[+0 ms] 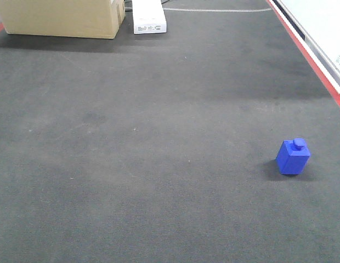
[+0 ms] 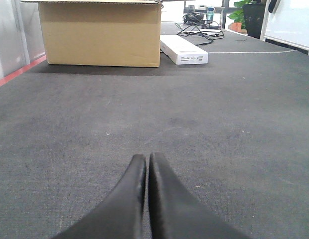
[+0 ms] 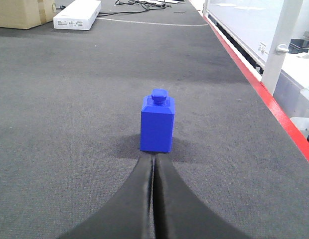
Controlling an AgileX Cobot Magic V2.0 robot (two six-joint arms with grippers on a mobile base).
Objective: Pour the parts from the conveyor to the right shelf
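Your right gripper, pressed together, is raised on the near side of blue block, upright on conveyor, lower right in front view. Left gripper pressed together too. Cardboard box, white box far upper left.

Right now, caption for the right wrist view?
Shut right claw facing upright blue block on dark conveyor belt.
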